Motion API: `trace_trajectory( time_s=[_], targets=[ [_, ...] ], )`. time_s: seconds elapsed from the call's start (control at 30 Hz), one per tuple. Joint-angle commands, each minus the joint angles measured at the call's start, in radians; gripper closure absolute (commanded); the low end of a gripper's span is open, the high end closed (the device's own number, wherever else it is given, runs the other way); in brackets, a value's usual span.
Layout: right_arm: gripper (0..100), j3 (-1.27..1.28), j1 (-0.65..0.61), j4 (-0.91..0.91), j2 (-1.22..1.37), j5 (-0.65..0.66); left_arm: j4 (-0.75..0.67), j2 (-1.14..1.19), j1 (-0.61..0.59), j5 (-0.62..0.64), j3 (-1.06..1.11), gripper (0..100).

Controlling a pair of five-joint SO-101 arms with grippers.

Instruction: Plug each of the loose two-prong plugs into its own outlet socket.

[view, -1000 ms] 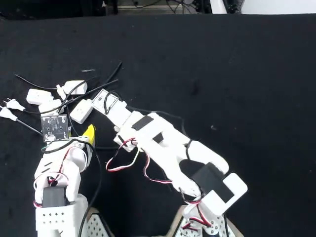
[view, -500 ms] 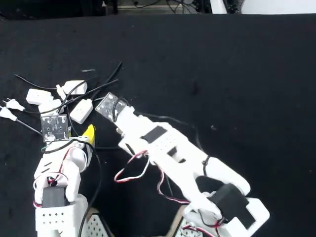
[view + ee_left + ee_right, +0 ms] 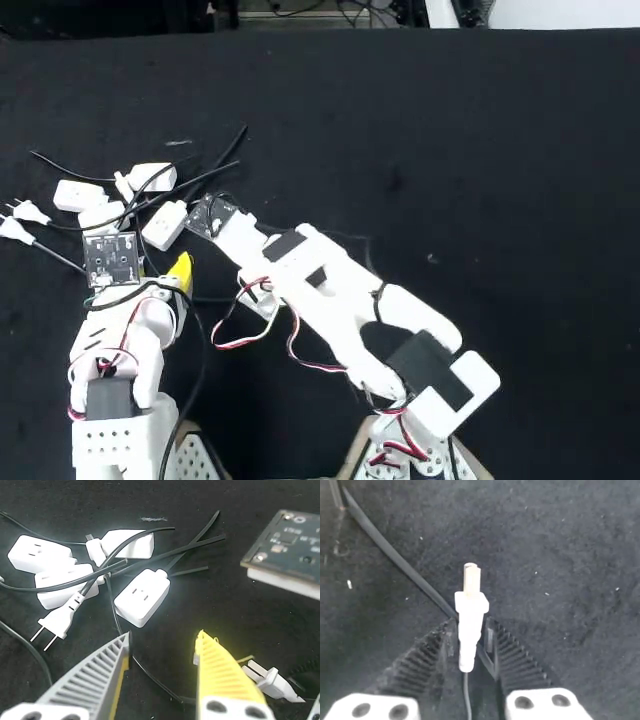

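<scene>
Two tools hang over a black fabric-topped desk (image 3: 480, 140). My right tool (image 3: 469, 630) is partly open around a small white plastic two-prong plug (image 3: 470, 605), not yet gripping its body, with the prongs pointing away from me. My left tool (image 3: 162, 639) stands open and empty, near a white rectangular outlet socket (image 3: 142, 596) lying among black cords (image 3: 200, 542). The plug looks light, rigid and smooth; I judge that holding its moulded body behind the flange, squarely, should keep it from twisting as it meets the slots.
</scene>
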Motion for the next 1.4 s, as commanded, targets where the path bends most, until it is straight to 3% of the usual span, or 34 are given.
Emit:
trace_trajectory(
  time_s=[0.0, 0.27, 0.37, 0.47, 0.63, 0.8, 1.07, 1.37],
  targets=[
    [90.3, -0.025, -0.011, 0.015, -0.042, 0.008, -0.009, -0.005, -0.004, 0.011, -0.047, 79],
    [90.8, -0.001, -0.011, -0.015, -0.039, 0.02, -0.009, -0.005, -0.004, 0.011, -0.047, 79],
    [99.4, -0.001, -0.009, -0.031, -0.01, 0.081, -0.009, -0.005, -0.004, 0.011, -0.047, 79],
    [98.8, 0.001, 0.0, -0.028, -0.027, 0.083, -0.009, -0.005, -0.004, 0.011, -0.047, 79],
    [98.8, 0.074, -0.005, -0.011, -0.211, 0.083, -0.009, -0.005, -0.004, 0.009, -0.047, 79],
    [98.8, 0.226, -0.005, -0.11, -0.387, 0.083, -0.009, -0.005, 0.002, 0.009, -0.047, 79],
    [98.8, 0.341, -0.06, -0.292, -0.447, 0.012, -0.009, -0.006, 0.183, 0.005, -0.038, 79],
    [98.8, 0.344, -0.095, -0.293, -0.449, 0.012, -0.009, -0.006, 0.203, 0.005, -0.036, 79]
  ],
)
